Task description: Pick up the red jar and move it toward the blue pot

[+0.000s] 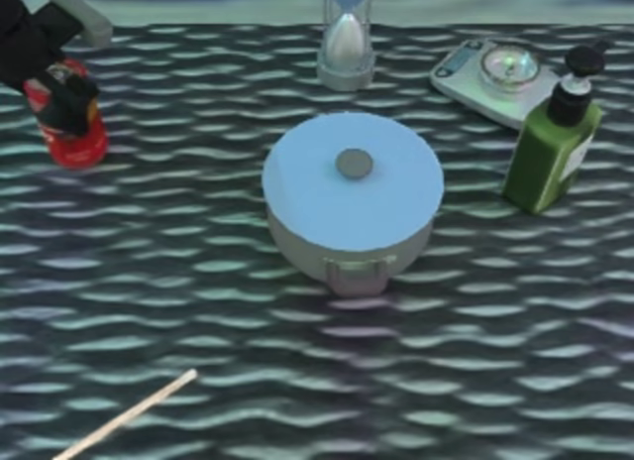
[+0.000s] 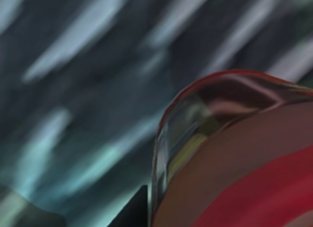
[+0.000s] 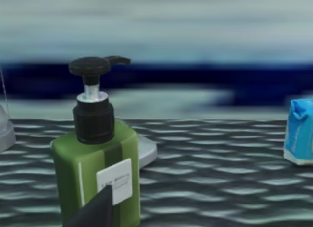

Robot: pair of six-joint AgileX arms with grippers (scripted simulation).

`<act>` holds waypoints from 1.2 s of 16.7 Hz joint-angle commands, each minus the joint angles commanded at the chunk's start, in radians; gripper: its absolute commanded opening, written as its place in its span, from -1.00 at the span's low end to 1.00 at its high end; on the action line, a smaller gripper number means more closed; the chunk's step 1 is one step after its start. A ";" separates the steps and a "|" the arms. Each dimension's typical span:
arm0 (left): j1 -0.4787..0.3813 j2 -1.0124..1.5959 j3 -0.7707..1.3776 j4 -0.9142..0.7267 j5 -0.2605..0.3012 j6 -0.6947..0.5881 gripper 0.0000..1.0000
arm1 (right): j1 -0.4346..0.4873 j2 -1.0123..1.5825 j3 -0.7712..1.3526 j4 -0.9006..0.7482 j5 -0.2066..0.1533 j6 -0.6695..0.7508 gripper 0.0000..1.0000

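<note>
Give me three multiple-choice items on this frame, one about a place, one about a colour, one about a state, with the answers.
1. Where is the red jar in the top view?
A. far left of the table
B. beside the green pump bottle
C. on the pot's lid

2. What colour is the lid of the blue pot?
A. red
B. light blue
C. green

3. How does the pot stand?
A. lid off
B. tipped on its side
C. upright, lid on

Answers:
1. A: the jar sits at the far left under the left gripper, well apart from the pot.
2. B: the flat lid is light blue with a grey knob.
3. C: the lid covers the pot, knob up.
</note>
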 joint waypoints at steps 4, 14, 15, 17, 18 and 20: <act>0.003 0.000 0.000 0.000 0.000 0.002 -1.00 | 0.000 0.000 0.000 0.000 0.000 0.000 1.00; 0.030 -0.397 -0.349 -0.036 -0.004 0.010 -1.00 | 0.000 0.000 0.000 0.000 0.000 0.000 1.00; 0.033 -0.440 -0.390 -0.042 -0.004 0.011 -1.00 | 0.000 0.000 0.000 0.000 0.000 0.000 1.00; 0.038 -0.493 -0.443 -0.050 -0.004 0.013 -1.00 | 0.000 0.000 0.000 0.000 0.000 0.000 1.00; 0.040 -0.504 -0.454 -0.051 -0.004 0.013 -1.00 | 0.000 0.000 0.000 0.000 0.000 0.000 1.00; 0.040 -0.505 -0.455 -0.051 -0.004 0.013 -1.00 | 0.000 0.000 0.000 0.000 0.000 0.000 1.00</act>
